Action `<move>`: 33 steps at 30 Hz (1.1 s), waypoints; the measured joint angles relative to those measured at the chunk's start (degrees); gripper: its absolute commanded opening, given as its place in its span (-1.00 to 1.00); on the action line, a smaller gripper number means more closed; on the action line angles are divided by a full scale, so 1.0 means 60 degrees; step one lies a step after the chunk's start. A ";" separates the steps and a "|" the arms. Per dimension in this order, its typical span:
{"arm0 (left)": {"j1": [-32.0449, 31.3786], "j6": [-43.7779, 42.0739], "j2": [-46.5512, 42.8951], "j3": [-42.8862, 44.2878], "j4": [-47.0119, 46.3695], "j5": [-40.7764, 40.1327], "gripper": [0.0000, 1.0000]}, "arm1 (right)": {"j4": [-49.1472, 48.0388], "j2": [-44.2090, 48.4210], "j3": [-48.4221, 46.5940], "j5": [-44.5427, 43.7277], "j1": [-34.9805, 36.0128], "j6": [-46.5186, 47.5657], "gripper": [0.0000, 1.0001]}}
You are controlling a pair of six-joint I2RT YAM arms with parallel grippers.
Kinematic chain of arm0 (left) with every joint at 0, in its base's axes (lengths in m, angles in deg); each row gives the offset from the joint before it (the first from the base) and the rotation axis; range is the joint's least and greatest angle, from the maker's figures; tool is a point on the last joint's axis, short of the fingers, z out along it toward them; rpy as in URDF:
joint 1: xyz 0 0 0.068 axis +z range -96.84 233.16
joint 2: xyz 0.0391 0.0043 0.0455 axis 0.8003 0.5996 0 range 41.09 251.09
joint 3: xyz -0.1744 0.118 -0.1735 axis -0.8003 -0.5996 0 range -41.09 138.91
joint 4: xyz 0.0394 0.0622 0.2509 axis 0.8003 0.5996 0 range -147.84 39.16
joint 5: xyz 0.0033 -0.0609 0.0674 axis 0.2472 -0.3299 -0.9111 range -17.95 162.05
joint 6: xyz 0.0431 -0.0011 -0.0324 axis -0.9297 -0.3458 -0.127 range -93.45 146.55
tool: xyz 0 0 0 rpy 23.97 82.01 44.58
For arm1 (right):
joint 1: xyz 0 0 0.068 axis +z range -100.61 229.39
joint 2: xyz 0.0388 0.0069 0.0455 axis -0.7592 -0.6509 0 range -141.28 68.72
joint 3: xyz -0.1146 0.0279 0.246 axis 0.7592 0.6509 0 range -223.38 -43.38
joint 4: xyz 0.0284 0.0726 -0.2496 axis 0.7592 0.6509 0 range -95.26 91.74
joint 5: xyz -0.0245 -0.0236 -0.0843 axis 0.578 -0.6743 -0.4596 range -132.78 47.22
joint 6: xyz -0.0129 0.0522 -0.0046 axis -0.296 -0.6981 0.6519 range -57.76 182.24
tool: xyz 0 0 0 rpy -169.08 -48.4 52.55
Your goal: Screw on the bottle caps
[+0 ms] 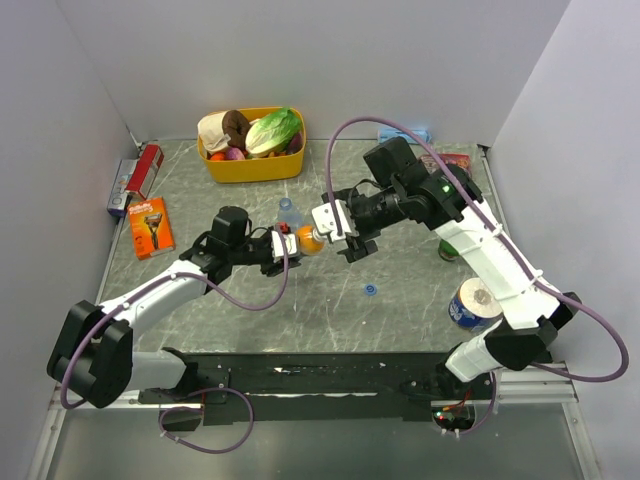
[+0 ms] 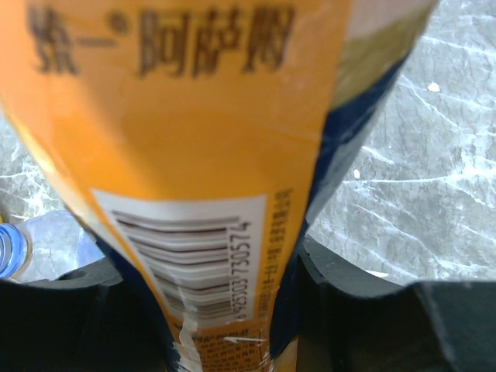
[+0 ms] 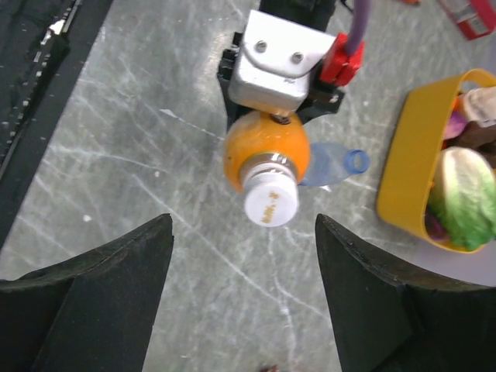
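Note:
My left gripper (image 1: 285, 246) is shut on the orange bottle (image 1: 310, 240) and holds it sideways above the table. In the left wrist view the bottle's label (image 2: 201, 155) fills the frame between the black fingers (image 2: 349, 310). The white cap (image 3: 271, 203) sits on the bottle's neck. My right gripper (image 1: 338, 235) is open, and its fingertips (image 3: 159, 232) stand apart just in front of the cap, not touching it. The clear water bottle (image 1: 287, 212) lies behind the orange one, uncapped, and also shows in the right wrist view (image 3: 333, 164). The blue cap (image 1: 370, 290) lies on the table.
A yellow basket (image 1: 250, 168) of food stands at the back. An orange razor pack (image 1: 150, 227) and a red and blue pack (image 1: 135, 180) lie at the left. A blue-and-white can (image 1: 475, 305) stands at the right, with a green item (image 1: 447, 250) behind it.

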 measured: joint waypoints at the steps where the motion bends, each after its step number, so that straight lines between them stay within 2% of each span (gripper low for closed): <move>1: 0.0000 -0.0062 0.0000 0.0015 0.0047 0.0011 -0.98 | -0.0062 0.0011 0.0000 0.0000 0.0022 0.0062 0.56; 17: 0.0000 -0.0357 0.0004 0.0157 0.0262 0.0098 -0.99 | -0.0557 -0.0011 0.0222 -0.0204 0.0266 0.0758 0.16; 27: 0.0000 -0.0386 0.0004 0.0157 0.0259 0.0160 -0.98 | -0.0382 -0.0299 0.0215 -0.0328 0.0357 0.1027 0.01; 33: 0.0000 -0.0426 0.0004 0.0157 0.0266 0.0160 -0.98 | -0.0426 -0.0313 0.0215 -0.0517 0.0433 0.1078 -0.24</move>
